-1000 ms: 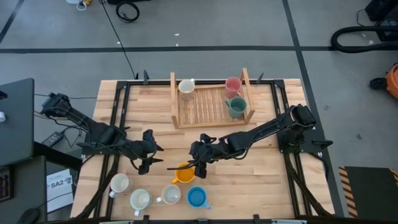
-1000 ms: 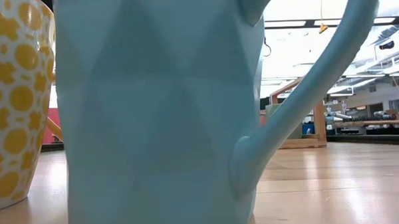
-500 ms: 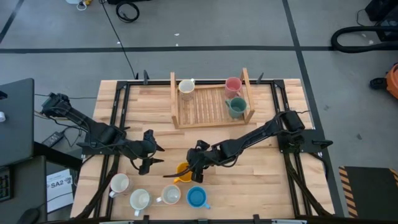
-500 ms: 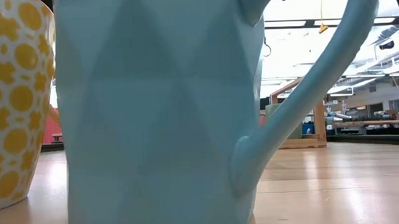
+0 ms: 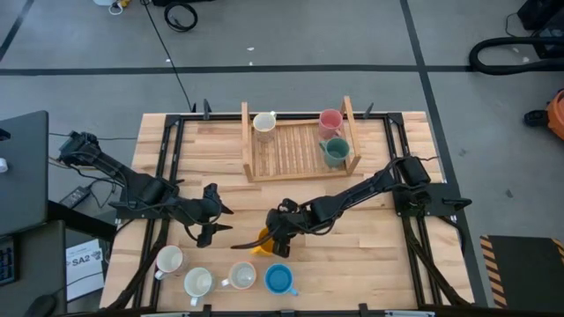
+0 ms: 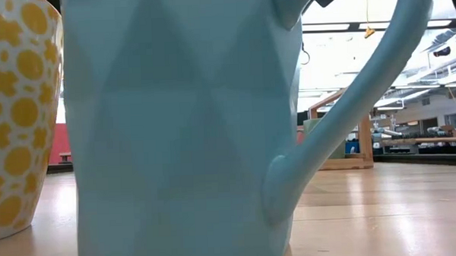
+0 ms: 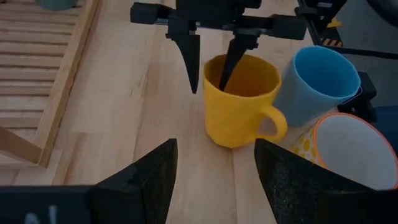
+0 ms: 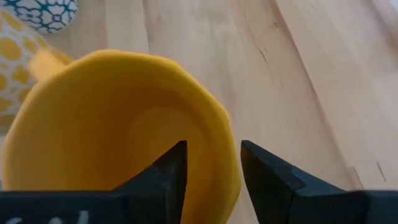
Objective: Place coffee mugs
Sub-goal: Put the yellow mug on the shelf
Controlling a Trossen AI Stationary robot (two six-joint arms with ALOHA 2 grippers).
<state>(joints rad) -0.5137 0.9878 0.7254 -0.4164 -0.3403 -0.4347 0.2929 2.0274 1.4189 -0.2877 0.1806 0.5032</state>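
Orange mug (image 7: 239, 99): smooth, glossy, faceted rim, loop handle, upright near the tabletop's (image 5: 370, 255) front edge, beside the blue mug (image 5: 278, 279). Right tool (image 7: 210, 71), narrowly parted, straddles its rim, one finger inside, one outside; half a second earlier it stood a little higher. Left tool (image 5: 218, 219) waits open near the left edge.

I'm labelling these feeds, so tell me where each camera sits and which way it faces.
High: overhead, looking down; both arms, rack.
Low: table height, facing the room; blue mug fills it.
Left wrist: over its open fingers, facing the right gripper straddling the orange mug wall.
Right wrist: its fingers over that mug's rim.
Wrist views share the orange mug.
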